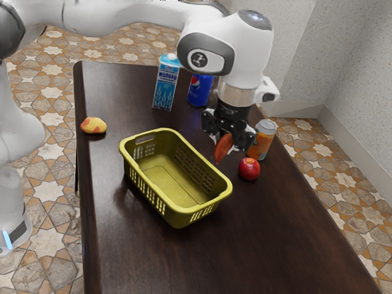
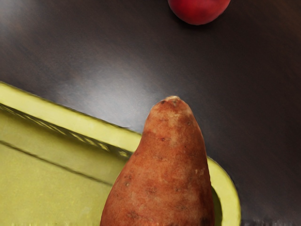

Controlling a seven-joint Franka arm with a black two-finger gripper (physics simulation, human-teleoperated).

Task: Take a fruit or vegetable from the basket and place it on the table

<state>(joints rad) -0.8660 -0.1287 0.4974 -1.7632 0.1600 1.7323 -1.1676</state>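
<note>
My gripper (image 1: 228,139) is shut on a reddish-brown sweet potato (image 1: 223,147), held in the air just past the basket's long side, near the red apple. The sweet potato (image 2: 162,169) looms large at the wrist view's lower edge, overlapping the rim of the basket (image 2: 70,117). In the exterior view the yellow-green basket (image 1: 177,217) stands on the dark table (image 1: 269,245), its inside bare. The potato's upper part is hidden between the fingers.
A red apple (image 1: 249,169) lies beside an orange can (image 1: 262,139). Farther back stand a blue milk carton (image 1: 165,82) and a blue Pepsi can (image 1: 199,90). A yellow-red fruit or potato (image 1: 94,125) rests near the table edge at the exterior view's left.
</note>
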